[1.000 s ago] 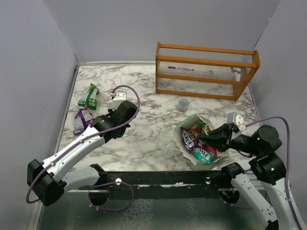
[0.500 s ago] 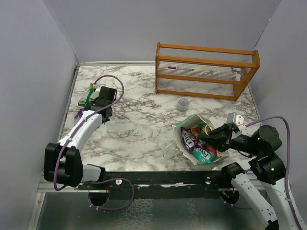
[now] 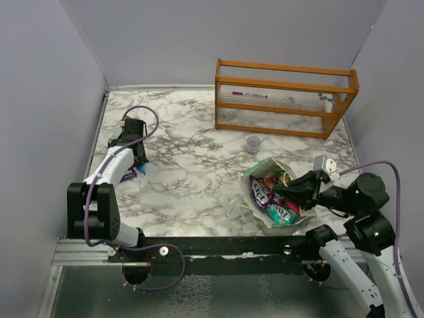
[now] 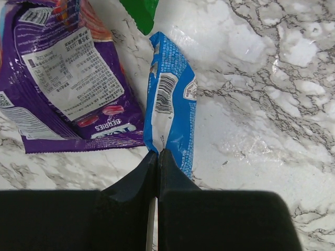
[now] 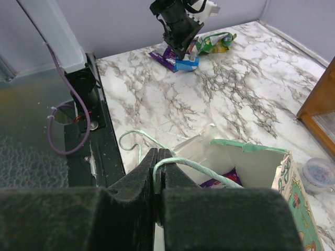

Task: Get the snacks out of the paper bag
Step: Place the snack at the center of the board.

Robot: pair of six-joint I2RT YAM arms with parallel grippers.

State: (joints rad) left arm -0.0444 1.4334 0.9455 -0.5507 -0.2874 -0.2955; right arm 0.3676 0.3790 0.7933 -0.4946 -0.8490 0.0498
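Left hand (image 4: 158,154) pinches blue packet (image 4: 170,110) by its end, purple packet (image 4: 68,78) just beside, prob. the drop pile. Right hand (image 5: 158,157) nips paper bag's (image 5: 256,167) string handle (image 5: 199,168), prob. steadying it; remaining snacks (image 3: 271,199) inside, just beyond.

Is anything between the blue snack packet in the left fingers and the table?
Nothing visible does. The glossy blue packet, pinched by the left fingers, lies over bare marble tabletop, beside the purple packet.
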